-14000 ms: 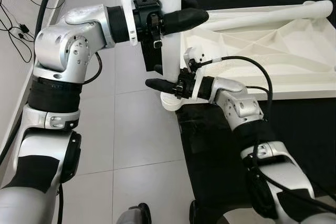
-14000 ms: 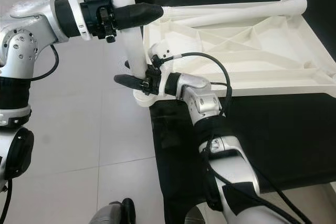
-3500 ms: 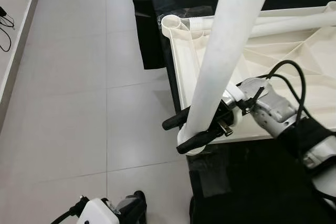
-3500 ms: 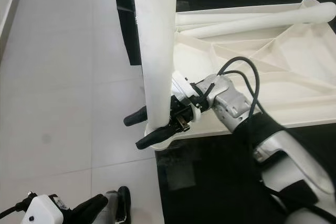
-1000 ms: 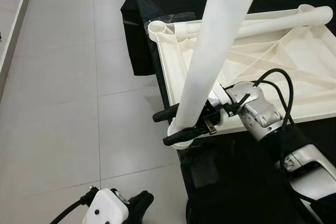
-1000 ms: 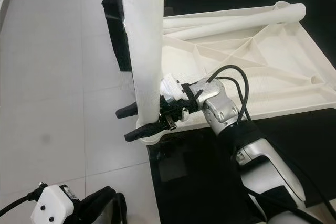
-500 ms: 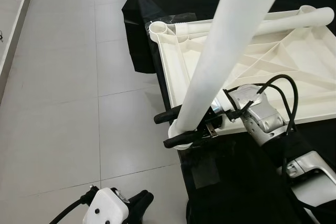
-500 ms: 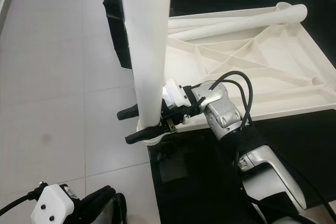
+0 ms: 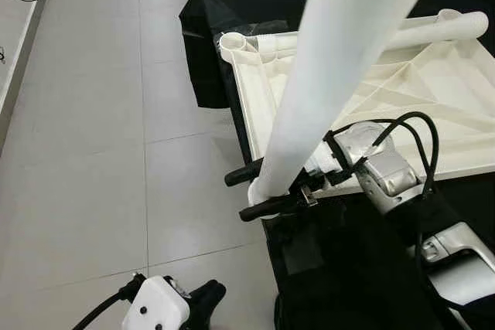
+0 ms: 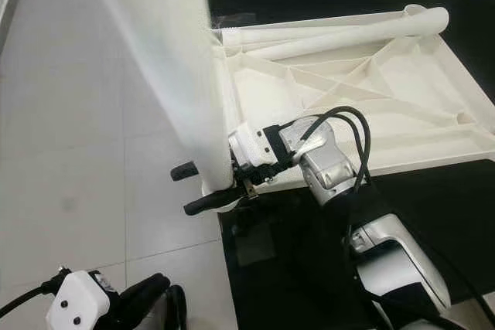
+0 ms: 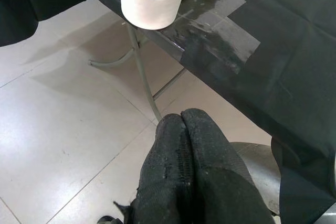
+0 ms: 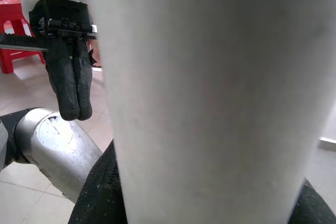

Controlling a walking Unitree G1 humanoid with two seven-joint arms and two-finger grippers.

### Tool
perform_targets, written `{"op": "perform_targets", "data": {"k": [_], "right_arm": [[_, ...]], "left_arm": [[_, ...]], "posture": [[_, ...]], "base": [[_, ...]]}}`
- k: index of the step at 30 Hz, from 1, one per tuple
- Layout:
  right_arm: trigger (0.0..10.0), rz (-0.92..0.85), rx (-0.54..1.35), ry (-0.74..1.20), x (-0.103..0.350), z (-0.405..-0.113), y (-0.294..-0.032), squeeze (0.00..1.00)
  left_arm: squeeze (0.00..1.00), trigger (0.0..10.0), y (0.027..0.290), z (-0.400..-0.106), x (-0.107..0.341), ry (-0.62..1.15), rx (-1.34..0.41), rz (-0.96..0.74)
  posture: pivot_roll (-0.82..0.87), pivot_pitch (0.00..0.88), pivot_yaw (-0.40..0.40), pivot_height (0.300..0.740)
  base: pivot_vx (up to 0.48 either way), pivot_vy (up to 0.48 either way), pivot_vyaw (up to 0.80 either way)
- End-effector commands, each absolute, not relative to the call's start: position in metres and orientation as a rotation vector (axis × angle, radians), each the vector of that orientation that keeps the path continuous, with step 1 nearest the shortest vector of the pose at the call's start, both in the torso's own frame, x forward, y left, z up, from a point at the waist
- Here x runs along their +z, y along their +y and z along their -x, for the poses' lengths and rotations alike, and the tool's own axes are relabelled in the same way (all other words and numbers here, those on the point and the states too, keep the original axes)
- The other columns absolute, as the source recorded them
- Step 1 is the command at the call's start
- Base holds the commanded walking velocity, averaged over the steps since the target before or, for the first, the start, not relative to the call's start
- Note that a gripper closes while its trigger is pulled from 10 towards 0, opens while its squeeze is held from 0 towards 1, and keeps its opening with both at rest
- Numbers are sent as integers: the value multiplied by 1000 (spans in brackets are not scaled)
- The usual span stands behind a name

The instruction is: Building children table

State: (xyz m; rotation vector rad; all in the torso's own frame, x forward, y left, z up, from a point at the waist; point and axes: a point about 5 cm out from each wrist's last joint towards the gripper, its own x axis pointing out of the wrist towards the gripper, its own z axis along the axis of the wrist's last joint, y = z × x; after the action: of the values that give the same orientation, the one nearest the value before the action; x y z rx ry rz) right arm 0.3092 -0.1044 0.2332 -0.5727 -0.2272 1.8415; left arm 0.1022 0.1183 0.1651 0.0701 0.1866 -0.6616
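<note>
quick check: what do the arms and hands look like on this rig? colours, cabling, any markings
Right arm: silver metal shells with black joint sections and a white collar at the wrist. Black cables loop over its forearm. Right hand: two long, rounded black fingers. Left hand: matching black fingers with a textured rubbery surface, a white wrist housing with small dark holes, and a black cable running off it. No readable markings.

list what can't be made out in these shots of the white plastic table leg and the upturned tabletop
- Top of the tall white plastic table leg: cut off by the upper edge in both eye views.
- Leg base in the corner socket of the white ribbed upturned tabletop: hidden in both eye views by the right gripper clamped around it.
- Right wrist view: the leg blocks everything behind it.
- Far tabletop corner: cut off by the right edge of the left eye view.
- Left gripper: shut, hanging low over the floor.
</note>
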Motion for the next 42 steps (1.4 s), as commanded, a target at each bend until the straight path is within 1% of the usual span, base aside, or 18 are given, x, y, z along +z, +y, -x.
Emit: {"op": "perform_targets", "data": {"k": [1,4,7,9,14,21,26,27,29,31,32,33,36,37,38,39,41,42], "right_arm": [[10000,568,1821,-46,206,-311,-114,0],[10000,539,1818,-51,208,-311,-113,0],[10000,414,1733,-89,211,-318,-110,0],[10000,388,1706,-93,211,-319,-110,0],[10000,355,1660,-97,207,-320,-111,0],[10000,310,1515,-150,204,-316,-115,0],[10000,309,1495,-148,203,-314,-115,0],[10000,317,1398,-102,195,-309,-111,0],[10000,317,1398,-102,195,-309,-111,0],[10000,293,1253,-39,187,-302,-104,0],[10000,293,1253,-39,187,-302,-104,0],[10000,288,1116,19,179,-297,-102,0],[10000,286,1067,40,177,-297,-103,0],[10000,282,982,60,174,-297,-104,0],[10000,282,982,60,174,-297,-104,0],[10000,281,918,68,173,-298,-106,0],[10000,281,918,68,173,-298,-106,0],[10000,273,855,64,173,-298,-106,0]], "left_arm": [[0,3294,118,-100,163,210,-660,-63],[0,3255,118,-100,163,210,-660,-63],[0,3294,118,-100,163,209,-659,-62],[0,3333,118,-100,163,209,-659,-62],[0,3373,118,-100,163,211,-659,-62],[0,3412,118,-99,162,217,-663,-66],[0,3451,118,-99,162,217,-663,-68],[0,3804,118,-99,161,218,-664,-70],[0,3804,118,-99,161,218,-664,-70],[0,4157,119,-99,161,219,-662,-72],[0,4157,119,-99,161,219,-662,-72],[0,4745,120,-100,161,219,-657,-72],[0,4745,121,-100,161,218,-655,-72],[0,4980,122,-101,161,218,-653,-73],[0,4980,122,-101,161,218,-653,-73],[0,5569,123,-101,161,217,-652,-75],[0,5569,123,-101,161,217,-652,-75],[0,7059,123,-102,161,217,-650,-77]], "posture": [[152,320,-4,740],[151,321,-5,740],[150,320,-7,740],[150,320,-6,740],[149,317,-5,740],[141,311,-11,740],[138,310,-14,740],[125,303,-20,740],[125,303,-20,740],[121,300,-24,740],[121,300,-24,740],[116,298,-18,740],[116,298,-18,740],[116,300,-14,740],[116,300,-14,740],[117,300,-12,740],[117,300,-12,740],[118,299,-8,740]], "base": [[0,0,0],[0,0,0],[0,0,0],[0,0,0],[0,0,0],[0,0,0],[0,0,0],[0,0,0],[0,0,0],[0,0,0],[0,0,0],[0,0,0],[0,0,0],[0,0,0],[0,0,0],[0,0,0],[0,0,0],[0,0,0]]}}
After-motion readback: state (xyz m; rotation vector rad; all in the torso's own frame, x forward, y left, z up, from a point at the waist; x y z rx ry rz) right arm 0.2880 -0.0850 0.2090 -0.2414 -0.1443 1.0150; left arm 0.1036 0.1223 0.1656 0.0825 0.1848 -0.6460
